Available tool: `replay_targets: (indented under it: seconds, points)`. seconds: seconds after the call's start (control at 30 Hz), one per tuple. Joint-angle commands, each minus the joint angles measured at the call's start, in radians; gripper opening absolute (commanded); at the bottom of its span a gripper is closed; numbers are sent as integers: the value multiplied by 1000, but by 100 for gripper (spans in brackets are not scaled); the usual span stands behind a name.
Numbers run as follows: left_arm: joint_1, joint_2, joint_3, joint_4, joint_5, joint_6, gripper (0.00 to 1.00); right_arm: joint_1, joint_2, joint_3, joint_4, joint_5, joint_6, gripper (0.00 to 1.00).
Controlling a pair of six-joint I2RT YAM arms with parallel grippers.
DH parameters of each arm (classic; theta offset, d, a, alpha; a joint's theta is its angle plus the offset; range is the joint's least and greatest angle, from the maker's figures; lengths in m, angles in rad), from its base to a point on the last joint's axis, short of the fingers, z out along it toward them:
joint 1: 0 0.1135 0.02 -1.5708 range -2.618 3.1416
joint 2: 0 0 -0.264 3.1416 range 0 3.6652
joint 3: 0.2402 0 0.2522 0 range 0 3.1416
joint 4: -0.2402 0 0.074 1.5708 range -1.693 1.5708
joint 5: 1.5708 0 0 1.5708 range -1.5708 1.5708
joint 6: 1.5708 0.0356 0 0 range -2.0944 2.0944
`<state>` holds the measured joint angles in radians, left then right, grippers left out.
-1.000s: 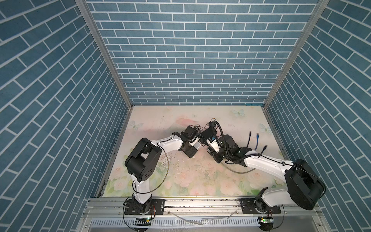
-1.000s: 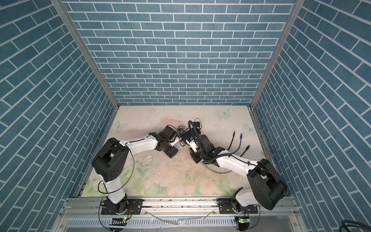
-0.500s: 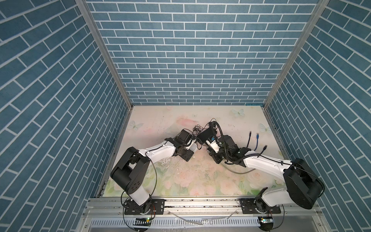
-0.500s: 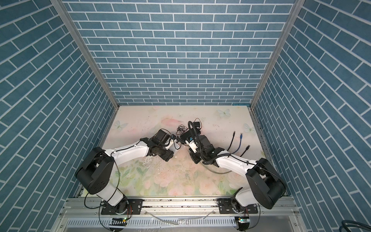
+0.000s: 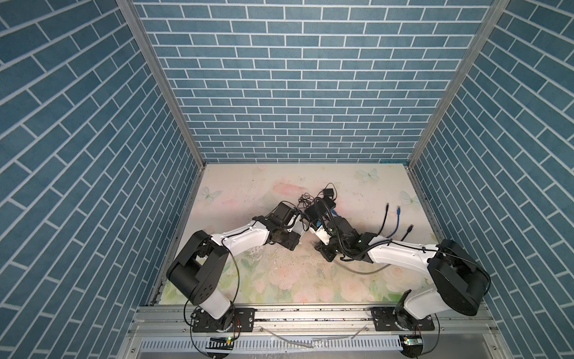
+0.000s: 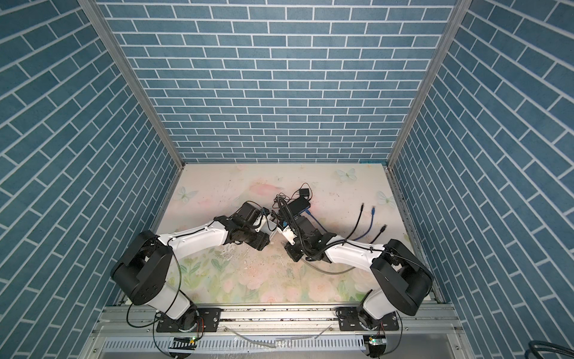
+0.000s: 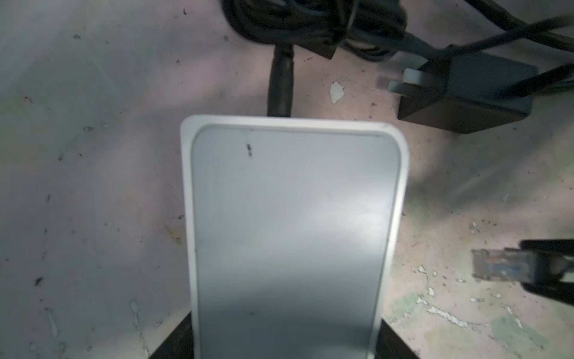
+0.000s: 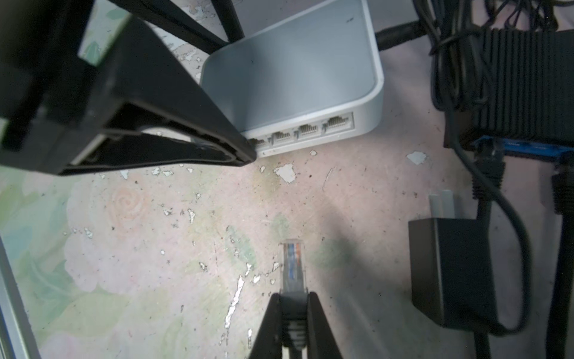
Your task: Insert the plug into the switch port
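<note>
Though beside switch (image 8: pixel 295 77), power adapter (image 8: pixel 450 270), cables (image 8: pixel 563 279).

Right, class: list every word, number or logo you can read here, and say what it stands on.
No text can be read anywhere.
On the blue strip of the black device: faint marks, too blurred to read.
On the white switch: plain top, nothing printed in view.

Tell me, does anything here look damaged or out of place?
The floral table cover is scuffed and flaking, with white chips showing near the network switch. A black power adapter lies unplugged on it, prongs bare.
</note>
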<state>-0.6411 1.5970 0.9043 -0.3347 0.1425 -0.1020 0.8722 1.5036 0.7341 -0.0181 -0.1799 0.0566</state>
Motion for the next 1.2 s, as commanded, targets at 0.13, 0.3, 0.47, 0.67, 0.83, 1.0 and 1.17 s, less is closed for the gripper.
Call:
replay_targets:
  seconds: [0.13,0.3,0.47,0.67,0.83,1.0,1.17]
  points:
    - [-10,-14,-17,5,61,-37,35,15,46,66,45,-7,13,0]
    - [-31,12,-27,-9,48,-50,38,16,82,87,61,-10,7,0]
    - [-47,30,-33,-73,-13,-80,41,18,99,81,42,10,-9,0]
    - [-60,45,-58,-89,-41,-118,58,17,97,46,35,19,-13,0]
    - [-59,81,-42,-78,-24,-131,72,16,106,35,41,26,-16,0]
    - [-58,86,-19,-87,18,-117,94,17,107,24,53,28,-17,0]
    - [-43,43,-24,-82,50,-113,100,16,101,13,57,34,-16,0]
